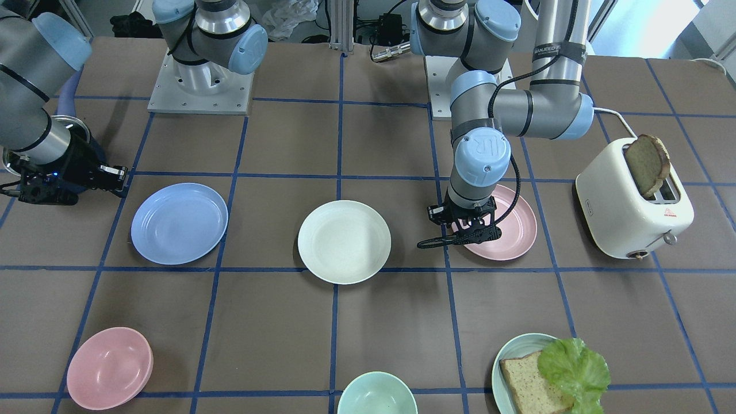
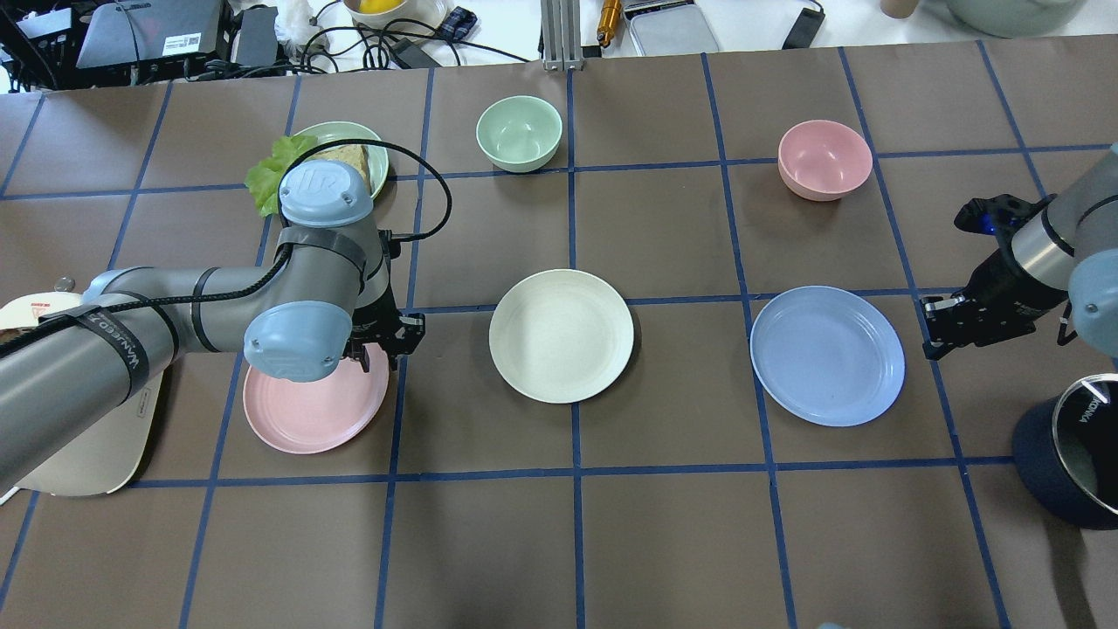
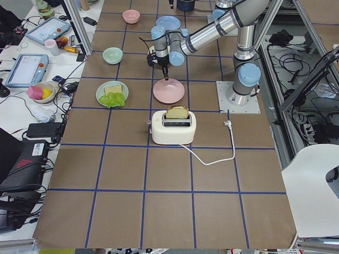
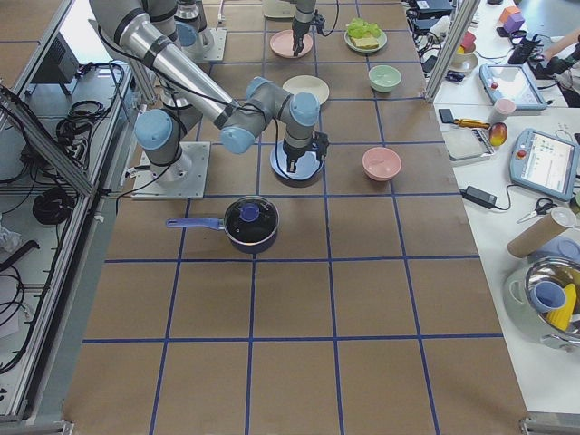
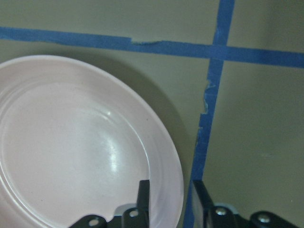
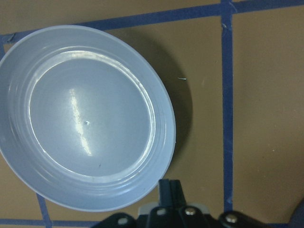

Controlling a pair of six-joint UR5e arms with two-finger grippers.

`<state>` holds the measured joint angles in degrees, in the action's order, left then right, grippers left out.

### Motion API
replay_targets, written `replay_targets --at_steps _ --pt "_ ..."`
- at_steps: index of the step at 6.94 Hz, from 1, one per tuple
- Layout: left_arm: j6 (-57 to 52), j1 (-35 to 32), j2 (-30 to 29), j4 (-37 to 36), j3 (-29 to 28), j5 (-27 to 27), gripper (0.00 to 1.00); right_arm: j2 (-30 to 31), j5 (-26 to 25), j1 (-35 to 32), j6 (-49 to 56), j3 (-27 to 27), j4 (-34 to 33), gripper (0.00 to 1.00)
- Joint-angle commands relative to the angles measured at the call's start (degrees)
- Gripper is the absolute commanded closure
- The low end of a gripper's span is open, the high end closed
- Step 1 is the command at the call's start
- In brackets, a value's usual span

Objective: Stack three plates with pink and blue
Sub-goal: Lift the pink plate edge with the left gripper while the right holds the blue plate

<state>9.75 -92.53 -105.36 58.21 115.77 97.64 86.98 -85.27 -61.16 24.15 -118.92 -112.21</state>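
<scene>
The cream-white plate [image 2: 561, 335] lies at the table's centre. The pale pink plate [image 2: 306, 415] lies on its left and the light blue plate [image 2: 827, 355] on its right, all apart and flat. My left gripper [image 2: 384, 345] is low over the pink plate's [image 5: 80, 142] edge. It is open [image 5: 172, 202], with one finger inside the rim and one outside. My right gripper [image 2: 933, 332] is shut and empty [image 6: 169, 187], just outside the blue plate's [image 6: 85, 118] rim on its right side.
A pink bowl [image 2: 824, 159] and a green bowl [image 2: 519, 132] stand at the far side. A teal plate [image 2: 377, 162] with bread and lettuce stands far left. A toaster [image 1: 627, 213] stands beside the pink plate. A dark pot [image 2: 1083, 454] stands near right.
</scene>
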Motion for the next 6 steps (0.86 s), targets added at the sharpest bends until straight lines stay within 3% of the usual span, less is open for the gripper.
replay_targets --at_steps 1,4,6 --pt "0.0 0.0 -0.1 0.0 0.1 -0.1 0.59 0.2 -0.2 0.0 -0.2 2.2 1.8 1.00" --pt "0.0 -0.2 -0.8 -0.1 0.2 -0.2 0.62 -0.3 0.0 -0.4 -0.6 8.3 7.9 1.00" --pt "0.0 -0.2 -0.8 -0.1 0.6 -0.2 0.62 -0.6 0.3 -0.4 -0.5 7.7 7.8 1.00"
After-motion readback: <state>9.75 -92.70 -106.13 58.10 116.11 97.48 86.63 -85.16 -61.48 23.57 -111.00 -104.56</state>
